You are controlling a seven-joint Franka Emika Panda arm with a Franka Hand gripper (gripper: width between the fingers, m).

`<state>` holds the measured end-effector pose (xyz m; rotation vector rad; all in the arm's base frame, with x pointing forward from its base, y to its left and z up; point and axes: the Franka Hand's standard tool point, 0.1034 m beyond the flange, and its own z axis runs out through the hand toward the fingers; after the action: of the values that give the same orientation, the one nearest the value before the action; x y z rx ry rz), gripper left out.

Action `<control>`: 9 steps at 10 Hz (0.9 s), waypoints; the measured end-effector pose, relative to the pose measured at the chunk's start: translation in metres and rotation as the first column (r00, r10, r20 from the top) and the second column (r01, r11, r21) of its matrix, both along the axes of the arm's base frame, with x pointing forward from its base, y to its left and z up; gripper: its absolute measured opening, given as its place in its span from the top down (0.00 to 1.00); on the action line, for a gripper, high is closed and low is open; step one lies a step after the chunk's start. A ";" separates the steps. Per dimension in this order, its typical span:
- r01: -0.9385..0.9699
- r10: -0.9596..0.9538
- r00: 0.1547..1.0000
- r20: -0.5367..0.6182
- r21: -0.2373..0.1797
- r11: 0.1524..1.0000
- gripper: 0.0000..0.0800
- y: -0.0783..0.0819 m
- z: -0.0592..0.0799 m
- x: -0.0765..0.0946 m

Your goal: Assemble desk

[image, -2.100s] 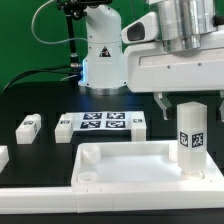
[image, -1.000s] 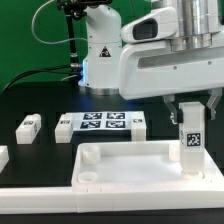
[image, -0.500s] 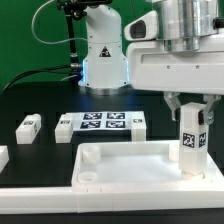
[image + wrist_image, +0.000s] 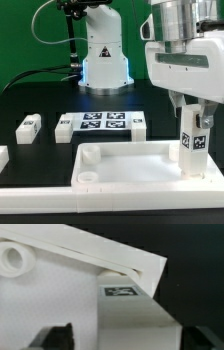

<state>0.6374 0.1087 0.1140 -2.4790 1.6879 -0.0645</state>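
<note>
On ext. view's right, leg post (image 4: pixel 191 140) stands upright in tabletop (image 4: pixel 125 170); both cams show gripper (image 4: pixel 130 339) open astride it.

Marker board (image 4: pixel 100 124) (flat, tagged), black table (image 4: pixel 30 100), green backdrop (image 4: pixel 20 40)

A green backdrop (image 4: pixel 20 45) is seen behind the work area. The scene is set on a black table (image 4: pixel 30 98), on which the marker board (image 4: pixel 100 123) lies flat. Bright, even lighting is noted.
</note>
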 end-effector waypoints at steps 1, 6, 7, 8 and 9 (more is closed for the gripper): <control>-0.154 0.154 0.988 0.012 -0.023 0.988 0.24 0.001 0.000 0.000; -0.636 0.640 0.768 0.026 -0.096 0.766 0.19 0.002 -0.001 0.001; -0.702 0.708 0.706 0.021 -0.112 0.704 0.19 0.002 0.000 0.002; -0.865 0.875 0.483 -0.009 -0.158 0.476 0.19 0.002 0.002 0.004; -0.903 0.915 0.403 -0.016 -0.169 0.395 0.19 0.002 0.003 0.004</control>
<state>0.6416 0.1104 0.1167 -3.0752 0.0451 -0.1675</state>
